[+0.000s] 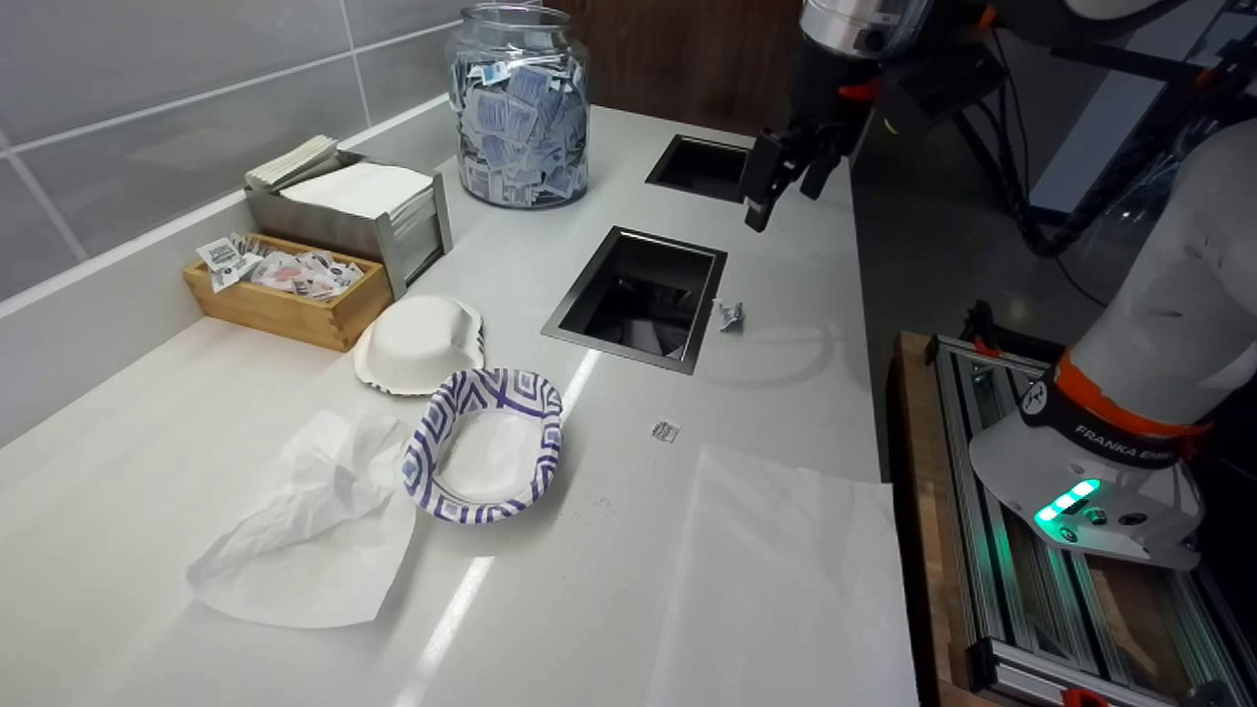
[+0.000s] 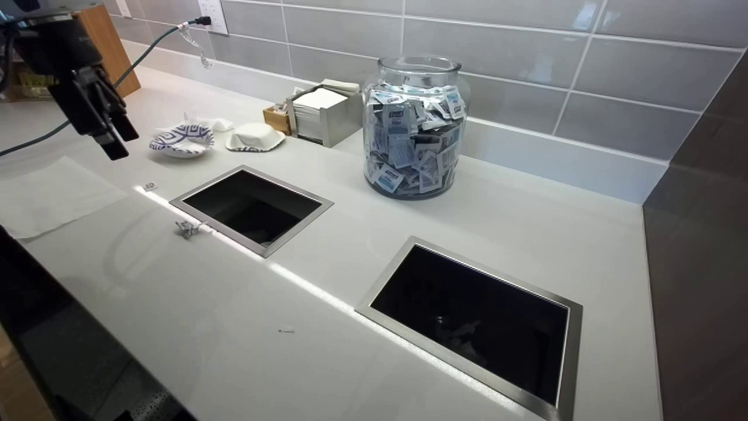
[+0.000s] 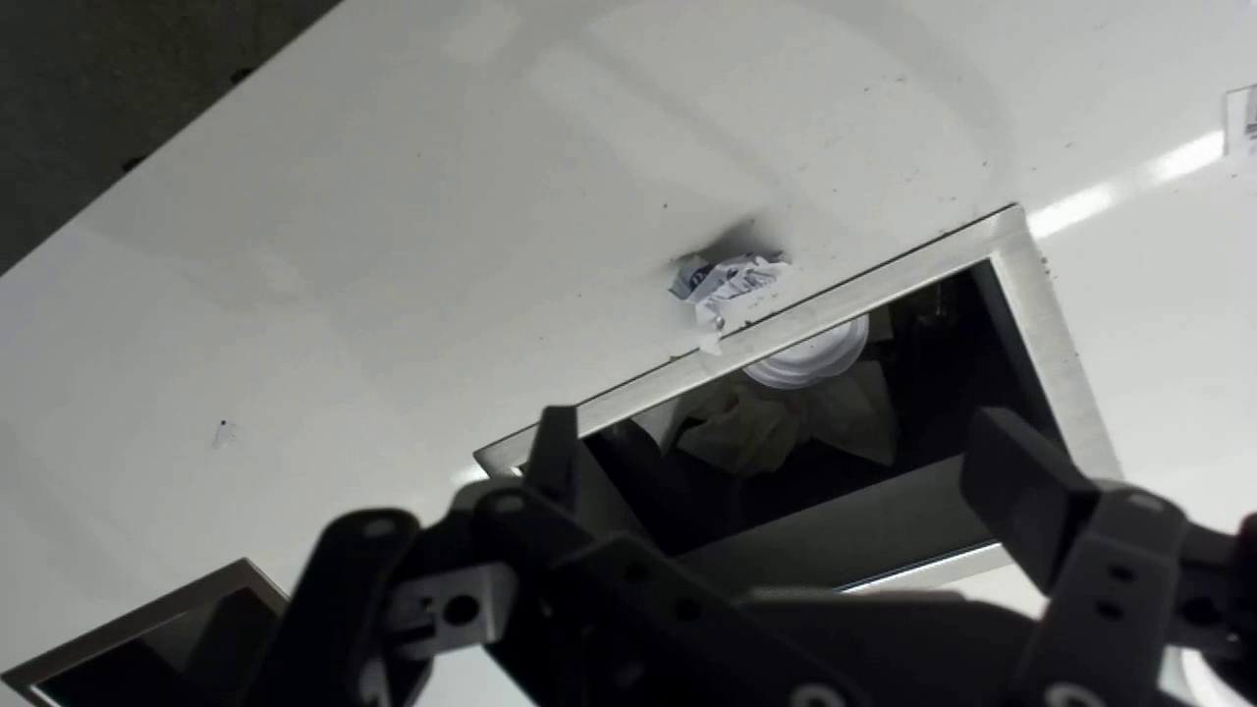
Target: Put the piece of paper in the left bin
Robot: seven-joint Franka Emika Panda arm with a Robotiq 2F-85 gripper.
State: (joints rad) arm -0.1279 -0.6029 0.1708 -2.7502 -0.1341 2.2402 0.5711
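Crumpled paper (image 1: 731, 316) sits on the counter (image 1: 791, 412) just outside the left bin (image 1: 619, 348): 3 o'clock from its middle in an exterior view, about 11 in the wrist view. A loose white end shows against the bin's edge; can't tell if it touches. Not picked, not binned yet. I take that bin as left because it's at 10 o'clock from the second bin (image 2: 571, 351) in an exterior view. Gripper (image 3: 781, 457) hangs above, fingers (image 3: 1026, 491) spread wide, nothing between them; my read is they're set that way to straddle the paper without nudging it. In the wrist view the gap looks onto the bin mouth and the paper lies just shy of 12, so next should be a shift that way, then down. Height looks like deliberate stand-off, so paper and bin both fit in the wrist view. Risk: a fingertip landing on the metal surround, or something this light skidding off. Carry after that should be short, given how close it lies. Further out, from the left bin in an exterior view: jar (image 1: 520, 37) of packets (image 1: 525, 128) at 11, napkin holder (image 1: 339, 231) between 9 and 10, patterned bowl (image 1: 486, 452) between 7 and 8. All more toward the tiled wall (image 1: 236, 157) than the paper is, probably so the front strip serves the arm (image 1: 1169, 275); robot base (image 1: 1110, 496) at 4, off the counter's edge.
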